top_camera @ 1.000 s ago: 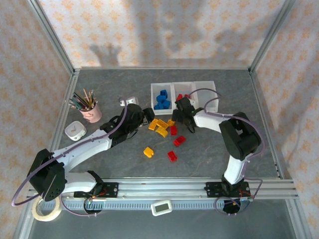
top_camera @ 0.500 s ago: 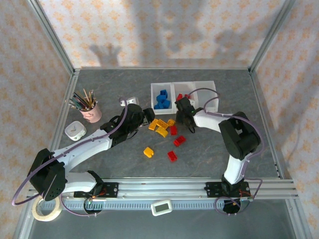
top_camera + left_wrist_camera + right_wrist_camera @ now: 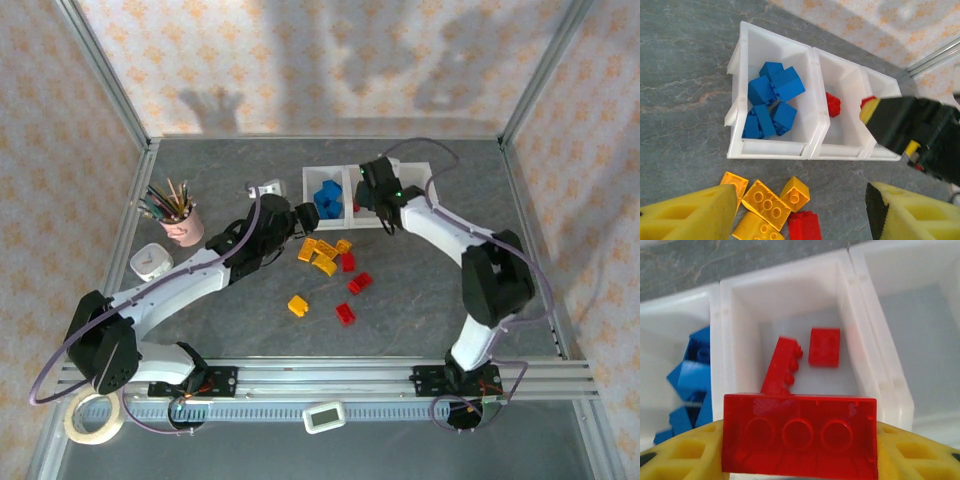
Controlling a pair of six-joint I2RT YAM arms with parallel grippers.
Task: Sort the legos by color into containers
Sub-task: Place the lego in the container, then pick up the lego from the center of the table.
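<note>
Our right gripper (image 3: 800,462) clamps a long red plastic brick (image 3: 800,432) above the middle translucent-white compartment (image 3: 785,287); our left gripper (image 3: 800,215) gapes empty over yellow plastic bricks (image 3: 765,202).

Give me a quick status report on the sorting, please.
Right jaws shut on a red brick over the middle compartment. Left jaws open, empty, above the yellow bricks. Blue bricks binned; nothing in the way.

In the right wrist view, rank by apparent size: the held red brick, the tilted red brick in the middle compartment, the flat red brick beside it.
1. held red brick: largest, though nearest the camera, so its true size is unsure.
2. tilted red brick.
3. flat red brick: smallest.
</note>
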